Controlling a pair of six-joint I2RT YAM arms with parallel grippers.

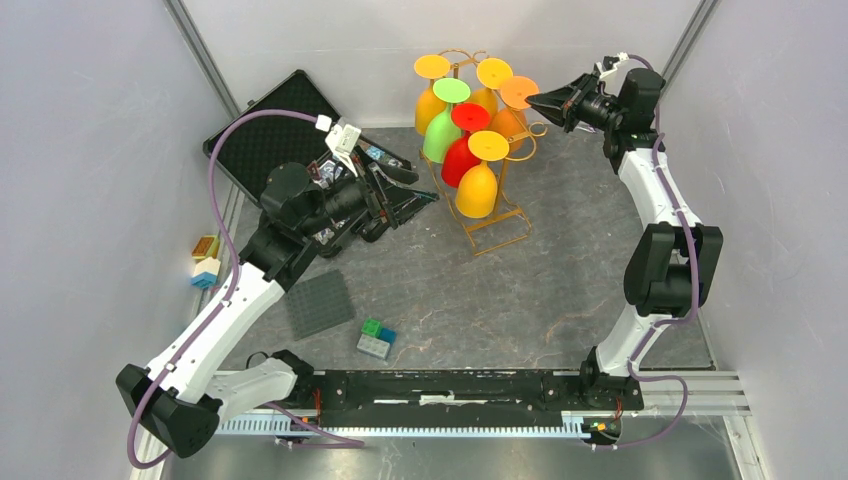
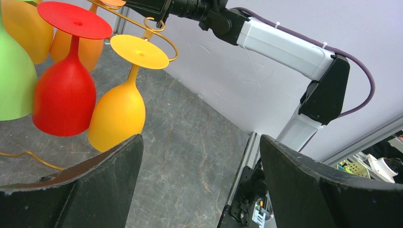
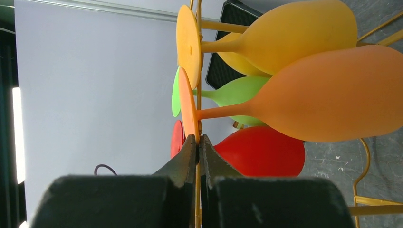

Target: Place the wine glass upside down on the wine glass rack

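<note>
**Top view**
- The black case (image 1: 262, 140) lies partly under the left arm.
- The loose bits on it are too small to name.
- The small blocks (image 1: 206, 262) by the left wall are too small to tell their kind.

**Left wrist view**
- The green glass (image 2: 14, 80) is cut by the left edge.
- The left fingers (image 2: 109, 180) run off the bottom.
- The right arm (image 2: 280, 45) loses its front end at the top edge.
- The clutter (image 2: 366, 166) at lower right is blurred.

**Right wrist view**
- The orange wine glass (image 3: 332, 95) has its bowl cut by the right edge.
- The green glass sits mostly behind the orange one.
- The red glass (image 3: 261, 152) is partly behind the right fingers (image 3: 187, 156).
- The wine glass rack (image 3: 375, 209) shows only in scraps of wire.
- The fingertips meet at the orange foot's rim and a rack wire. I cannot tell whether they pinch either.
</note>
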